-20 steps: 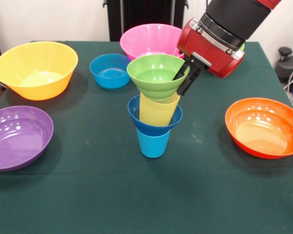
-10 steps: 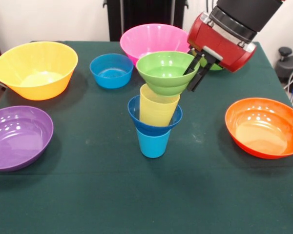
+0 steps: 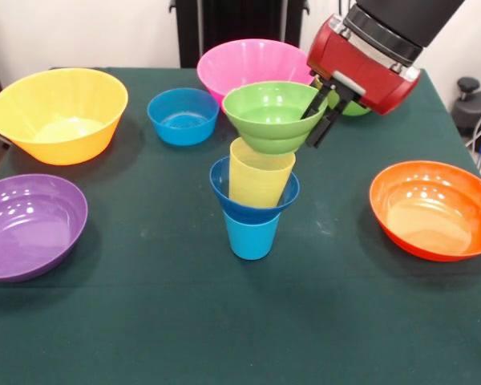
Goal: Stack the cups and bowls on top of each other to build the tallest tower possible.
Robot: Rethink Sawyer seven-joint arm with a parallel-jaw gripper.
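My pincer [image 3: 319, 115] is clamped on the right rim of the small green bowl [image 3: 274, 116], one finger inside, one outside, holding it just above the yellow cup [image 3: 259, 180]. That cup sits in the dark blue bowl [image 3: 252, 200] on the light blue cup [image 3: 252, 235], mid-counter [image 3: 144, 321]. I'd say I'm placing this layer; next I need to centre the bowl over the cup mouth and lower gently (the tower looks tippy). Compared with a second ago, bowl and pincer have risen and shifted right only a little, still just above the cup; the light blue bowl [image 3: 183, 115] waits behind.
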